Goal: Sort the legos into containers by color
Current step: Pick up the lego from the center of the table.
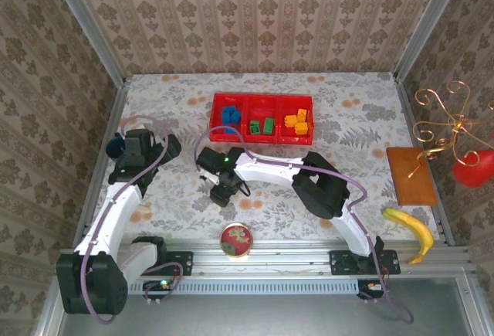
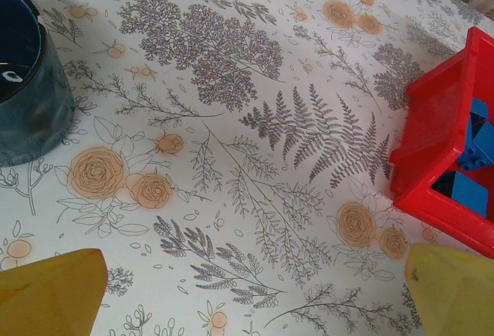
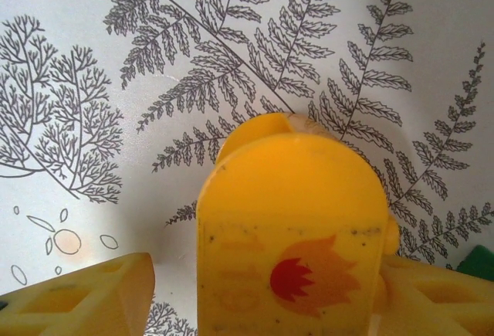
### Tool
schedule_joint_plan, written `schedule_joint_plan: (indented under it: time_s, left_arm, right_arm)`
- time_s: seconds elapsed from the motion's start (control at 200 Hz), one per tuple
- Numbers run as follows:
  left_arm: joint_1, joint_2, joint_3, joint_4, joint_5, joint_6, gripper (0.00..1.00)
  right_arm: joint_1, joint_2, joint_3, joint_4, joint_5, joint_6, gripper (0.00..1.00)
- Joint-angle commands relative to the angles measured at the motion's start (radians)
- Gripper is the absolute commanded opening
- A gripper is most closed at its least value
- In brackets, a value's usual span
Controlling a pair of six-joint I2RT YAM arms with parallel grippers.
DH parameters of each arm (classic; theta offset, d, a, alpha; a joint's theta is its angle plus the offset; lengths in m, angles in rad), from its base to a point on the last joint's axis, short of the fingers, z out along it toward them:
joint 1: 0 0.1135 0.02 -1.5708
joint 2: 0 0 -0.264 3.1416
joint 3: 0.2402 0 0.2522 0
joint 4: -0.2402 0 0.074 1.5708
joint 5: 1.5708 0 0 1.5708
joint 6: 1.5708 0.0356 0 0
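Three compartments of the red tray (image 1: pixel 255 140), at the far middle of the surface (image 1: pixel 347 127), hold blue, green and orange legos (image 1: pixel 268 126). Open floral surface lies all round the right claw (image 3: pixel 274 274), half-closed about a flame-printed yellow block (image 3: pixel 289 197), one finger clear of it. The left claw (image 2: pixel 255 297) gapes empty between the dark blue cup (image 2: pixel 31 96) and the tray.

White links, black joints and a looping purple cable mark both the left arm (image 1: pixel 112 216) and the right arm (image 1: pixel 266 168); the left gripper (image 2: pixel 251 278) ends in blunt, wedge-shaped yellow plastic fingers (image 2: pixel 54 293)
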Motion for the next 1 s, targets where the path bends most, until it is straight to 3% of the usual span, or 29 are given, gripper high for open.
schedule_joint_plan:
  time_s: [0.0,0.41,0.995]
  left_arm:
    - [0.01,-0.018,0.006,-0.009,0.008,0.0,1.0]
    - [0.01,-0.019,0.003,-0.007,0.013,-0.002,1.0]
    - [0.012,-0.009,0.006,0.001,0.015,0.002,1.0]
  right_arm:
    - [0.004,-0.031,-0.005,-0.019,0.017,0.029,0.69]
    - [-0.017,0.05,0.075,0.011,0.033,0.137,0.66]
    - [-0.029,-0.004,0.052,-0.011,0.053,0.171,0.27]
